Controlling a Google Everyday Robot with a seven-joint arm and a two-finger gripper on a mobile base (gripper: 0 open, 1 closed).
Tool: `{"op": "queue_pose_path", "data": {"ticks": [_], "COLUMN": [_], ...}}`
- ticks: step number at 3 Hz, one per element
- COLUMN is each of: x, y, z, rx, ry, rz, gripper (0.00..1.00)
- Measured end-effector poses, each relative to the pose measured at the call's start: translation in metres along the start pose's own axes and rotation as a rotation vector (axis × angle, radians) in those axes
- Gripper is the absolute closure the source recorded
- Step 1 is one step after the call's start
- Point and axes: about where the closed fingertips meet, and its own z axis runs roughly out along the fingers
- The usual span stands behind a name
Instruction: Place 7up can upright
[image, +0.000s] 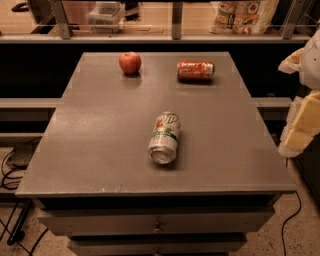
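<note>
The 7up can (164, 137) lies on its side near the middle of the grey table (100, 145). It is silver-white and green with a red-dot logo, and one silver end faces the table's front edge. My gripper (302, 131) shows as a white and yellowish shape at the right edge of the view, beyond the table's right side. It is well to the right of the can and does not touch it.
A red-orange can (195, 70) lies on its side at the back right of the table. A red apple (130, 63) sits at the back left. Behind the table runs a railing with shelves and bags. Cables lie on the floor at the left.
</note>
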Motion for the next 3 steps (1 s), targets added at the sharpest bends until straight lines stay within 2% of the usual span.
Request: {"op": "queue_pose_path", "data": {"ticks": [1,2,3], "x": [0.0,-0.002,-0.015], "y": [-0.001,-0.004,-0.011], "z": [-0.001,0.002,0.006], "rx": [0.003,-0.002,-0.012], "ry": [-0.001,-0.033,-0.111], "rz": [0.002,0.097,0.264], "gripper": [0.0,0.0,0.0]}}
